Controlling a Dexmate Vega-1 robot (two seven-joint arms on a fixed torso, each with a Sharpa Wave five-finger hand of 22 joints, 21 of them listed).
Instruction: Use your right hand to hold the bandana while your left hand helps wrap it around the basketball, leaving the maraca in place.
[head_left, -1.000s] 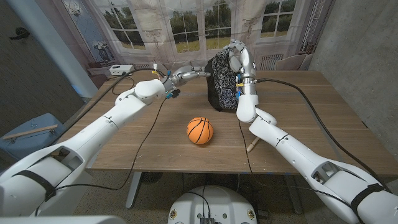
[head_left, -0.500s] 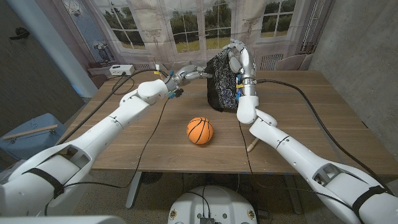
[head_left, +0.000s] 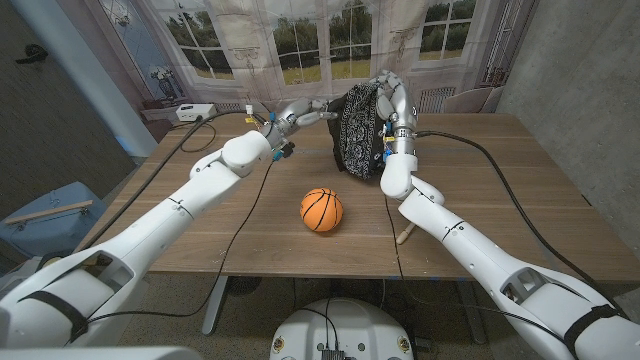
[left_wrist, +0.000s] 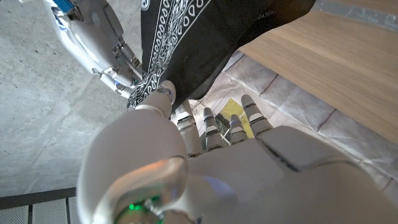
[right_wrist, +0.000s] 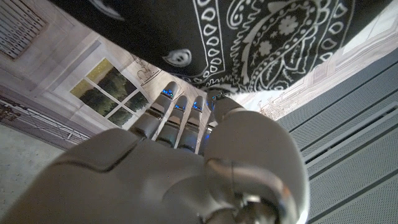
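Observation:
My right hand (head_left: 391, 100) is raised over the far middle of the table and grips the black bandana (head_left: 358, 130) with white paisley print, which hangs down from it. The cloth also shows in the right wrist view, bandana (right_wrist: 249, 37), above my right hand (right_wrist: 186, 155). My left hand (head_left: 300, 112) reaches in from the left, fingers stretched to the cloth's upper edge. In the left wrist view the thumb of my left hand (left_wrist: 205, 162) touches the hem of the bandana (left_wrist: 186, 37). The orange basketball (head_left: 321, 209) sits on the table nearer me. The maraca's wooden handle (head_left: 405, 233) pokes out under my right forearm.
A white box (head_left: 185, 112) with cables stands at the table's back left corner. A black cable (head_left: 240, 215) runs across the wood beside the ball, another cable (head_left: 490, 160) trails along the right side. A blue bin (head_left: 40, 220) stands on the floor at the left.
My left hand is still at the bandana's edge. The right hand has turned a little, and the hanging cloth now looks wider and sits slightly lower.

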